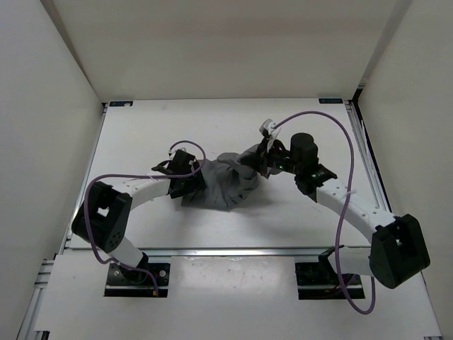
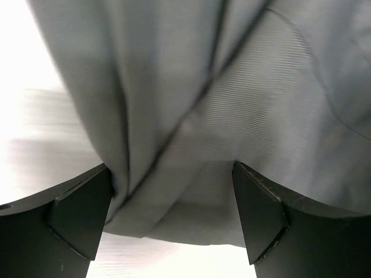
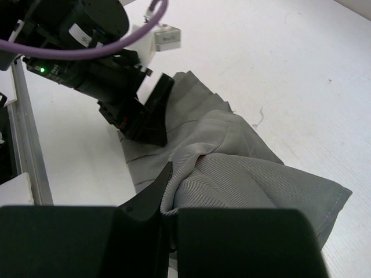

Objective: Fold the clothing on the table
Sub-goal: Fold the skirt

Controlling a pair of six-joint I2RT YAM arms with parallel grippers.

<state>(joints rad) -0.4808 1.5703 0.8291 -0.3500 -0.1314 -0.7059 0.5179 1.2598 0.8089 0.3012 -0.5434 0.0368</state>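
Medium-grey ribbed fabric garment (image 1: pixel 223 185) on white counter (image 1: pixel 141 134), arms (image 1: pixel 145 188) curved inward, left gripper (image 2: pixel 174 214) spread astride it, right gripper (image 3: pixel 169 200) clamped on fold.

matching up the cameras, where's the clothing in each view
Top external: clothing mid-table, bunched up.
Left wrist: fills most of the frame, between the fingers of the open left gripper.
Right wrist: lower centre and right, a fold pinched in the shut right gripper.
Shared landmark: the white table, bare beside it in every view.
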